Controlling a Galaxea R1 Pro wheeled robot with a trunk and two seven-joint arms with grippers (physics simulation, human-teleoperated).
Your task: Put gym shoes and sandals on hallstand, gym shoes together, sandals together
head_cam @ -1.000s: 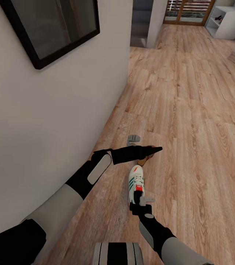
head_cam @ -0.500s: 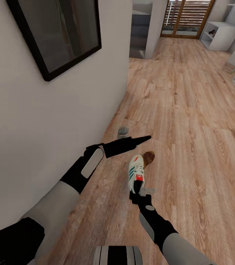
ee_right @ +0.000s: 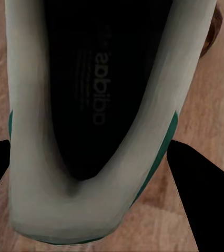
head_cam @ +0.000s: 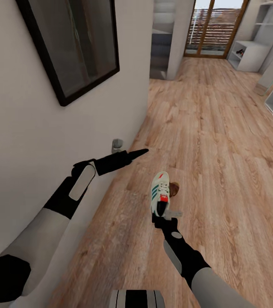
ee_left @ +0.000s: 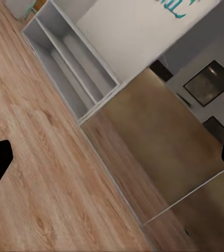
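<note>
The corridor floor [head_cam: 221, 141] is light-brown wood-grain planking that runs from the white wall on the left toward a slatted glass door at the far end. A brown sandal [head_cam: 174, 188] lies on the planks, partly hidden behind the toe of a white gym shoe [head_cam: 159, 197] with green stripes; that shoe is lifted, held in the robot's right gripper. The small grey piece just beside the wall is part of the robot's left gripper. Far down the corridor, a pale-grey hallstand [head_cam: 250, 55] stands on the planks at the right.
</note>
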